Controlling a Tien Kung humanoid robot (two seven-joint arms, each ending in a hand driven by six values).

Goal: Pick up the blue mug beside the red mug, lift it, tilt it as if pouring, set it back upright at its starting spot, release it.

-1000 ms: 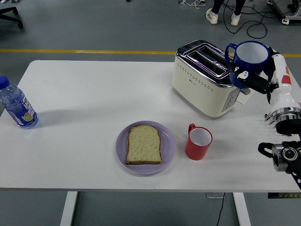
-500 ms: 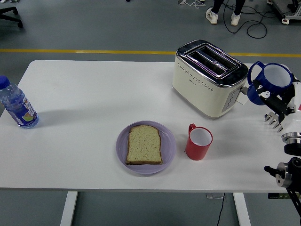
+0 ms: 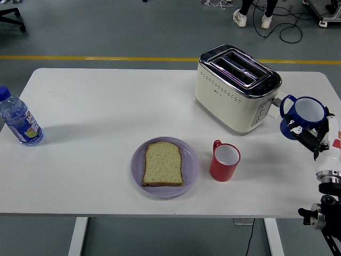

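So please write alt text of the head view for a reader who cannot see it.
The robot's right hand holds a blue mug at the right side of a white table, right of a cream toaster. A red mug, a purple plate with a bread slice and a water bottle also stand there.
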